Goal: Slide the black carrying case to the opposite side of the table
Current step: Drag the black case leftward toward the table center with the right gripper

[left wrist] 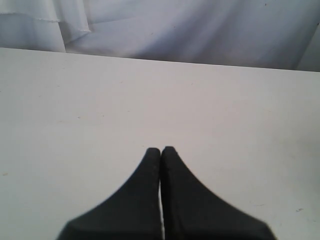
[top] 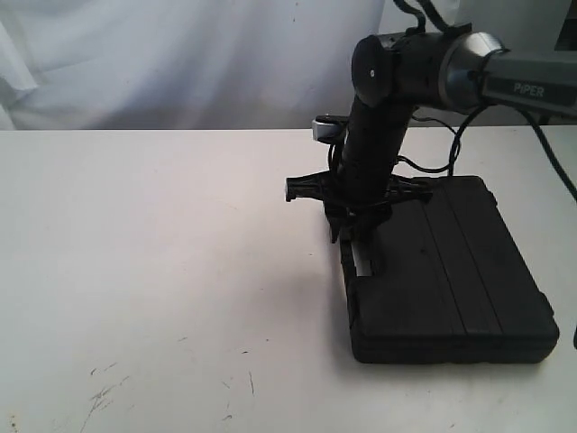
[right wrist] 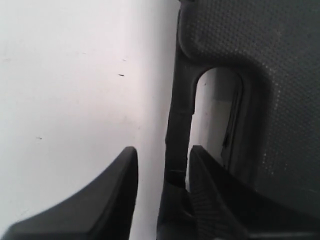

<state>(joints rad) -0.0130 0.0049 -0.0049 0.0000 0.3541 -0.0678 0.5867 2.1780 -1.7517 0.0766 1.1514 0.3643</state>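
The black carrying case (top: 451,280) lies flat on the white table (top: 135,253), right of centre. Its handle (top: 349,263) is on the side facing the table's middle. My right gripper (top: 347,236) points down at that handle. In the right wrist view the right gripper (right wrist: 163,150) is open and straddles the handle bar (right wrist: 179,115): one finger sits in the handle slot beside the case's textured lid (right wrist: 270,50), the other over bare table (right wrist: 65,75), with a white gap to the bar. My left gripper (left wrist: 161,149) is shut on nothing above bare table (left wrist: 150,90); it does not show in the exterior view.
A white curtain (top: 180,54) hangs behind the table's far edge. Dark scuff marks (top: 104,392) lie near the front left. The right arm's cable (top: 433,167) trails over the table behind the case.
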